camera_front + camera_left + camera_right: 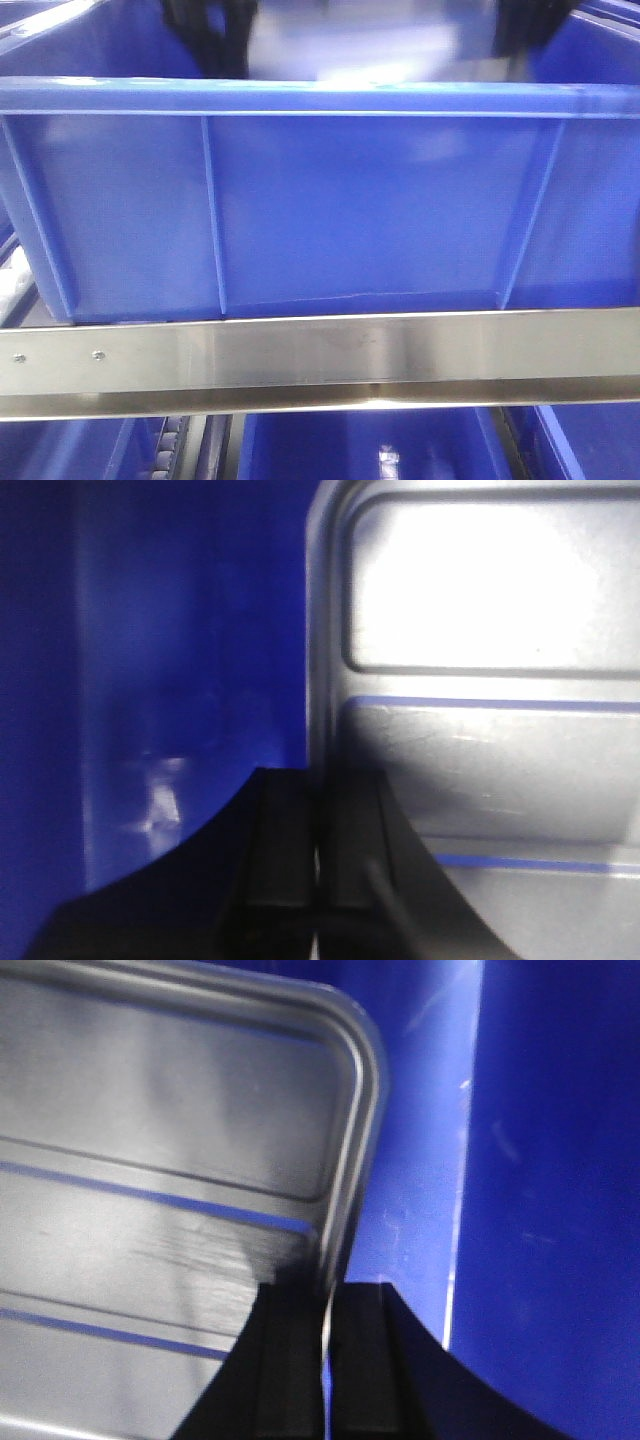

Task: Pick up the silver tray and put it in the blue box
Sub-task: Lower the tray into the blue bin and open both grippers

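silver tray (500,760) | floor up, long axis left-right | inside blue box (350,200)

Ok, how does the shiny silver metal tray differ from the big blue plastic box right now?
The shiny silver metal tray mirrors light; the deep blue plastic box looks duller. The tray's floor carries long ridges; the box's side wall has vertical ribs. The tray is pinched by its rim in the left tool and right tool; the box, above a steel rail, is gripped by neither. Both are open-topped with raised sides.
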